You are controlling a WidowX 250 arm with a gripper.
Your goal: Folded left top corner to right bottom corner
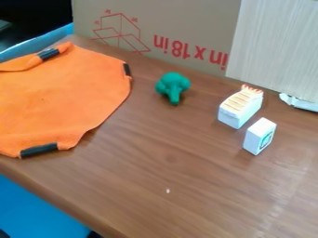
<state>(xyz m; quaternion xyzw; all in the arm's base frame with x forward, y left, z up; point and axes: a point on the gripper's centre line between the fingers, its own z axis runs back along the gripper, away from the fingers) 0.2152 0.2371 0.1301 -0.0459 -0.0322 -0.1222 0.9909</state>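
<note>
With an orange cloth (62,100) lying largely spread at the left of a wooden table (168,162), apparently far from finished: only a small flap (22,63) turned over near the top left, beside a dark strip (48,54), leaving the main diagonal fold to be made. Impossible to tell the jaws' opening, grip or contact.

Upside-down red "in x 18in", seemingly, on cardboard (186,21)
</note>
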